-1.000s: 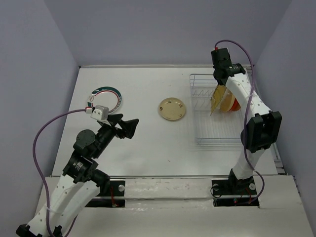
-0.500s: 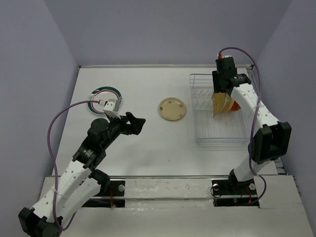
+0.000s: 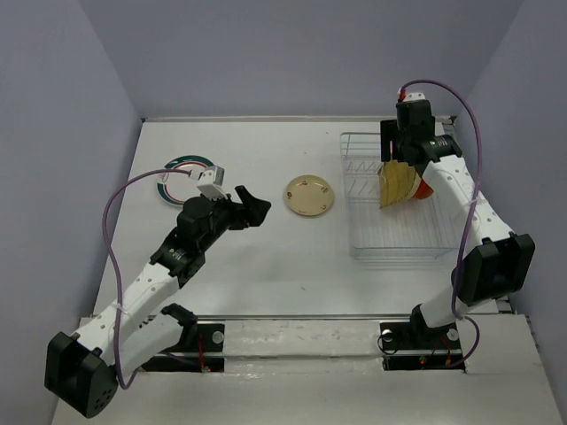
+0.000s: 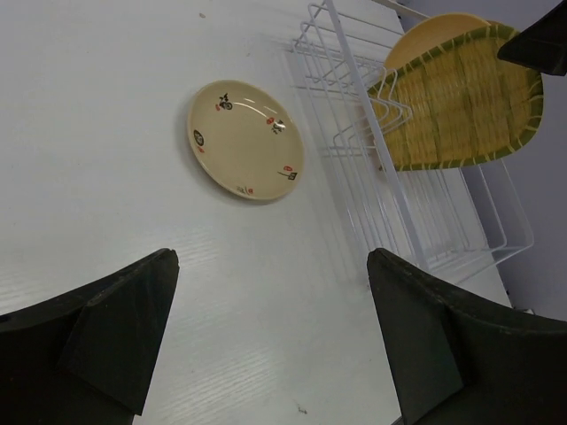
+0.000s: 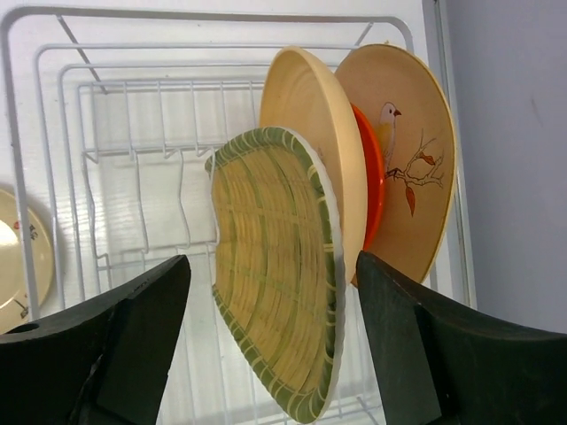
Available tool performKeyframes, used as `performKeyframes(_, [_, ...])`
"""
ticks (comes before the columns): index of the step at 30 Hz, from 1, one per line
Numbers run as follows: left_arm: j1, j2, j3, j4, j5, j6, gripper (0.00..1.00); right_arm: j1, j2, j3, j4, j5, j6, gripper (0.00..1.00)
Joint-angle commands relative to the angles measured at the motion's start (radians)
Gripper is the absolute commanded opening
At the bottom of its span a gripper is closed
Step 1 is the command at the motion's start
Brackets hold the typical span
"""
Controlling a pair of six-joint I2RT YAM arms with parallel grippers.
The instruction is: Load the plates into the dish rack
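Beige plate (image 4: pixel 245 140) beyond left hand (image 4: pixel 270 257) (well apart)

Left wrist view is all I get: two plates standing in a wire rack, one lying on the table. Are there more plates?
Observer: Yes. Behind the peach plate in the dish rack stand an orange-red plate and a cream bird plate.
Visitor: Any more lying flat?
Observer: A white plate with a green-red rim lies at the far left, partly hidden by the left arm.
Visitor: What's that black tip by the yellow patterned plate?
Observer: The right hand, open, one finger on each side of that plate.
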Motion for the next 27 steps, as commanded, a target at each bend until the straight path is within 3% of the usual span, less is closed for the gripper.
performKeyframes(1, [-0.008, 0.095, -0.007, 0.155, -0.027, -0.066, 0.99, -0.001, -0.076, 0.009, 0.041, -0.053, 0.030, 0.81])
performKeyframes(5, [-0.026, 0.150, -0.010, 0.195, -0.063, -0.083, 0.99, -0.001, -0.092, -0.020, 0.036, -0.036, 0.042, 0.82])
performKeyframes(9, [-0.040, 0.262, 0.013, 0.215, -0.135, -0.080, 0.84, 0.020, -0.173, -0.055, 0.081, -0.091, 0.082, 0.82])
performKeyframes(15, [-0.057, 0.515, 0.101, 0.267, -0.224, -0.080, 0.75, 0.072, -0.420, -0.230, 0.254, -0.376, 0.194, 0.82])
performKeyframes(20, [-0.056, 0.759, 0.283, 0.255, -0.245, -0.043, 0.66, 0.082, -0.587, -0.356, 0.314, -0.499, 0.255, 0.79])
performKeyframes(27, [-0.056, 1.069, 0.554, 0.182, -0.185, 0.011, 0.58, 0.091, -0.682, -0.501, 0.320, -0.578, 0.274, 0.76])
